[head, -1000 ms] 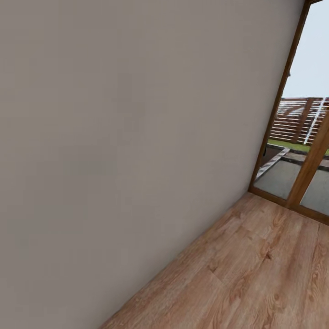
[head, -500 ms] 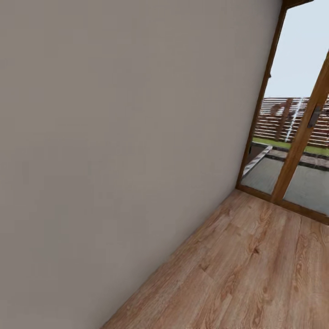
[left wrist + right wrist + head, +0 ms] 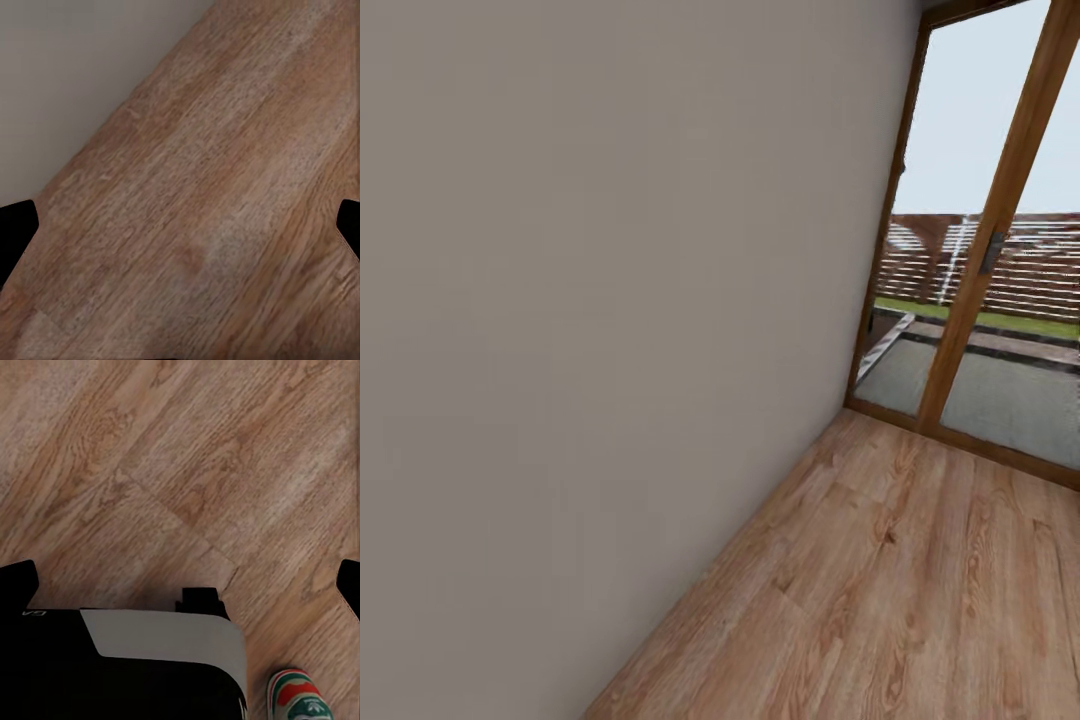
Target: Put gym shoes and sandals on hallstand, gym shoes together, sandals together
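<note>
A gym shoe (image 3: 298,695) lies on the corridor floor (image 3: 900,590) just beside the robot's black-and-white base (image 3: 142,660), its red-orange and green heel showing in the right wrist view. No sandals or hallstand can be seen from here. Both pincers hang over bare planks with their fingertips set wide apart at the frame edges and nothing between them. Ahead, the head view takes in a plain grey wall (image 3: 610,330) meeting the floor, and a wood-framed glass door (image 3: 970,290) at the corridor's end. I judge the robot is on its way, searching; next it needs to turn toward that shoe and lower an arm.
</note>
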Motion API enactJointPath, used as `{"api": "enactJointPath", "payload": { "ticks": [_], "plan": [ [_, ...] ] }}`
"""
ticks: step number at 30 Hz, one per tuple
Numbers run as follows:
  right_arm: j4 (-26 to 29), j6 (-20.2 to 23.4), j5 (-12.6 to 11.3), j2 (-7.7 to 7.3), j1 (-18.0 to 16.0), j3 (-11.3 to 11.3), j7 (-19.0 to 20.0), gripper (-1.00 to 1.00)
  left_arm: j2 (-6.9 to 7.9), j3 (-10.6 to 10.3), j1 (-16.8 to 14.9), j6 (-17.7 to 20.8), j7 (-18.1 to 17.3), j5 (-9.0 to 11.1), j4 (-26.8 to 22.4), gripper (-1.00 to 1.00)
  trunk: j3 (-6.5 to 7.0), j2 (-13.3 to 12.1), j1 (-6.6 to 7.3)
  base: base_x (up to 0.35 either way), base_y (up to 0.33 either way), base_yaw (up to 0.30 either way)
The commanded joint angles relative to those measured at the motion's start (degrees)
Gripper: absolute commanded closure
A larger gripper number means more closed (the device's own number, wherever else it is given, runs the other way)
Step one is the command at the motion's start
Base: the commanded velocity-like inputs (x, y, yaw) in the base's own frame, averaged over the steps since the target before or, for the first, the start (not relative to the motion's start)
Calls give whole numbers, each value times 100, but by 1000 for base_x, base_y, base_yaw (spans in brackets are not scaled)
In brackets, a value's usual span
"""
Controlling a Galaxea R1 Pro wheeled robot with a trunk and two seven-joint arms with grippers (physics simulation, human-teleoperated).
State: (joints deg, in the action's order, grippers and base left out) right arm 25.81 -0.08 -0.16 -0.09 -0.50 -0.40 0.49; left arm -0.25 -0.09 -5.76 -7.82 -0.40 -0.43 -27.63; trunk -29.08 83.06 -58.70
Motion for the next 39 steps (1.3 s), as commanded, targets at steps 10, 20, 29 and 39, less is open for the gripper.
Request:
{"api": "enactJointPath", "payload": {
  "ticks": [10,20,29,39],
  "plan": [
    [3,-1,-2,0,-2,-4,5,-100,-2,0,-4,-18,-4,-1,3,-100,-6,2,-3,335,0,-12],
    [-1,-1,-2,-5,-2,-4,10,-100,-2,0,-4,-18,-4,-4,3,-100,-6,2,-3,345,0,-8],
    [-5,-1,-2,-9,-2,-4,6,-100,-2,-8,-4,-18,-4,-10,3,-100,-6,2,-3,61,0,-221],
    [-3,-1,-2,-9,-2,-4,6,-100,-2,-8,-4,-18,-4,-10,3,-100,-6,2,-3,1,0,-252]
  ]
}}
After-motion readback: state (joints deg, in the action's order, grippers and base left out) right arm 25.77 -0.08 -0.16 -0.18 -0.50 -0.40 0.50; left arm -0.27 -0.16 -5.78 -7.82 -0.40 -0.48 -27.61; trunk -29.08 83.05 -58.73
